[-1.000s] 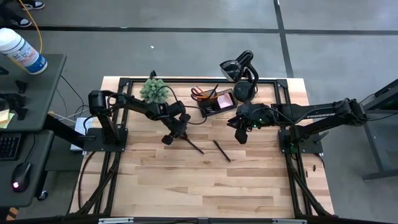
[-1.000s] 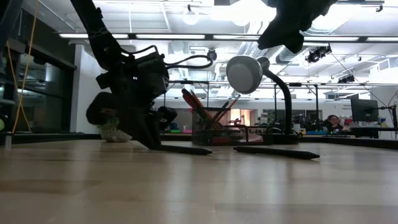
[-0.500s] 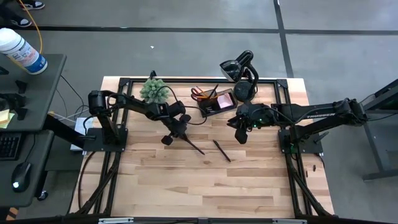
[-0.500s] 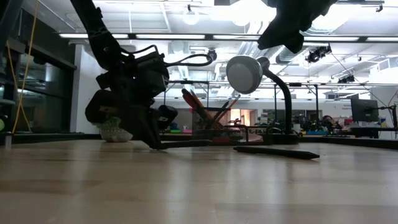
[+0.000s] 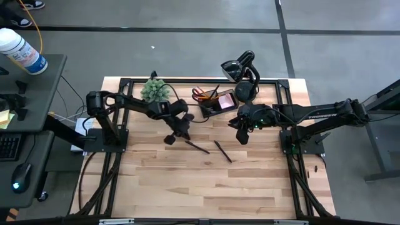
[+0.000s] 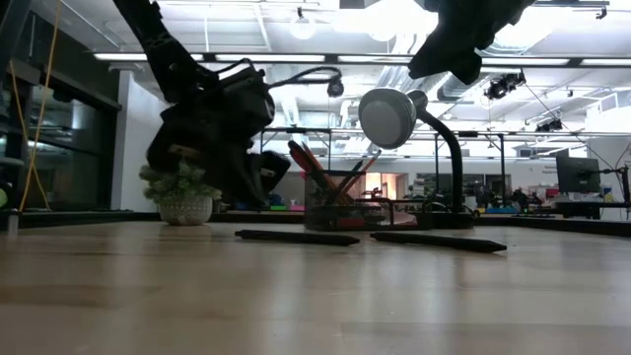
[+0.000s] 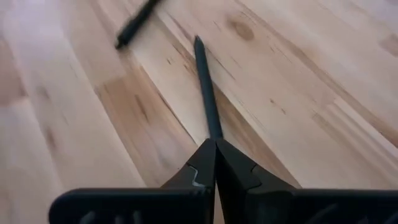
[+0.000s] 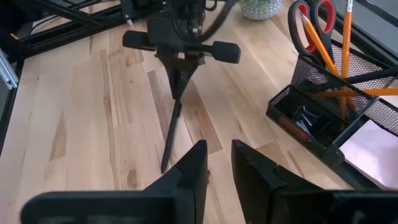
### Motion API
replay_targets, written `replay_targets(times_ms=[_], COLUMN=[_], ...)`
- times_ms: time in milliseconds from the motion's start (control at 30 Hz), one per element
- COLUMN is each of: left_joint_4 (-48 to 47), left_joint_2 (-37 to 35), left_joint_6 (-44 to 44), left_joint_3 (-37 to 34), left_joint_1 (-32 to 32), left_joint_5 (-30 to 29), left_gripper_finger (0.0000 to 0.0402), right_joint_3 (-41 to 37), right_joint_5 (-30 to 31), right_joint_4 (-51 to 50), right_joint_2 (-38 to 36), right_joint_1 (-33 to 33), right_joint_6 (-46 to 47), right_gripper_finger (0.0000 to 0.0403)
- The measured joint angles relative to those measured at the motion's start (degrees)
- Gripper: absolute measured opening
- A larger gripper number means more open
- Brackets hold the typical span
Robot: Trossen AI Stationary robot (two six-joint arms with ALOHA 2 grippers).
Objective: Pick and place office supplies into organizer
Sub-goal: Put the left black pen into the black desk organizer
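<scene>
- Two black pens are the near things — one pen lies loose on the counter below the left pincer, whose fingers are shut tight on nothing, and the other pen lies loose on the counter just beside it.
- In the left wrist view the pen lies on the wood below the closed, empty tips.
- So the step in hand looks like picking up this pen. Next it must be lifted, carried to the organizer and tipped up so it drops into a cup.
- The right pincer hangs over the counter near the organizer, fingers a little apart, holding nothing.
- Farther off, the organizer already holds the red scissors, orange pencils and a pink note pad — small dark clips sit in one box.
- A green plant and a black lamp stand at the back edge.
- In the low view a gap shows between the left pincer and the pen.
</scene>
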Motion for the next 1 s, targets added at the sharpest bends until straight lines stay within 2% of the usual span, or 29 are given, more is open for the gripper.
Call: replay_targets(times_ms=[267, 533, 800, 900, 1000], left_joint_4=[-0.10, -0.59, -0.42, -0.24, 0.04], left_joint_2=[0.04, 0.04, 0.17, 0.59, 0.57], left_joint_6=[-1.60, -2.67, -3.57, -4.64, -6.23], left_joint_3=[1.10, 1.10, 1.10, 1.08, 1.10], left_joint_1=[-0.15, -0.15, -4.46, -5.81, -5.65], left_joint_5=[-4.77, -5.32, -8.36, -10.89, -12.96], left_gripper_finger=[0.0000, 0.0000, 0.0002, 0.0018, 0.0050], right_joint_3=[0.00, 0.00, 0.00, 0.00, 0.00], right_joint_5=[0.00, 0.00, 0.00, -0.01, -0.01], right_joint_4=[-0.02, -0.02, -0.02, -0.02, 0.00], right_joint_2=[0.00, 0.00, 0.00, 0.00, 0.00], right_joint_1=[-0.02, -0.01, 0.00, -0.02, -0.02], right_joint_6=[0.00, 0.00, -0.02, -0.02, -0.02], right_gripper_finger=[0.0067, 0.0067, 0.0067, 0.0067, 0.0067])
